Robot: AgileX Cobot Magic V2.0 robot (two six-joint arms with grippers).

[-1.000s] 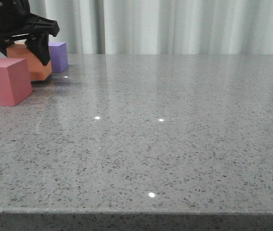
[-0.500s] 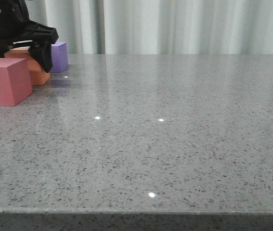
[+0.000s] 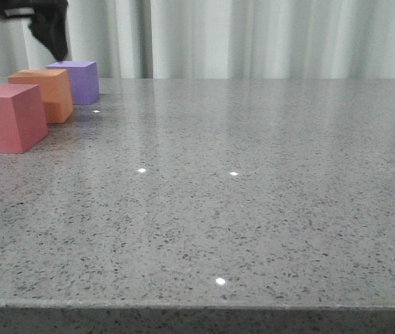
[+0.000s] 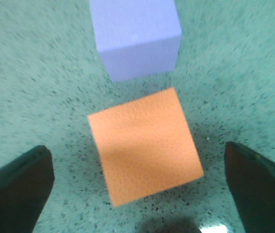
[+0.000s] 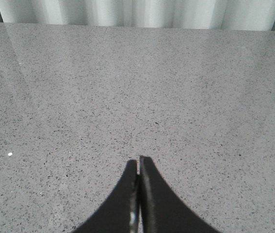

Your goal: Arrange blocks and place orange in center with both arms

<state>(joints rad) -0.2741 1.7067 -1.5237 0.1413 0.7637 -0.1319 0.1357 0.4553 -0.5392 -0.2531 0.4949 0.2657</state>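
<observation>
Left tool [image 3: 21, 28]: I see it spread wide, holding nothing, raised above the orange cube; in the left wrist view its two dark fingertips [image 4: 16, 189] stand apart on either side of that cube without touching it.
Right tool [image 5: 138, 170]: I see its tips pressed together with nothing between them, over bare surface well away from the cubes.
Orange cube [image 3: 47, 93]: resting on the surface [image 3: 253, 195] near its far left corner, between the other two cubes.
Purple cube [image 3: 77, 81]: farthest back, close to the far edge; from the left wrist view [image 4: 135, 36] a thin strip of surface shows between it and the orange cube.
Red cube [image 3: 8, 116]: nearest to me of the three, by the left edge; I cannot tell whether it touches the orange cube.
Line-up: the three run in a diagonal row from the left edge toward the far edge.
Backdrop: pale curtain [image 3: 267, 38] behind the far edge.
</observation>
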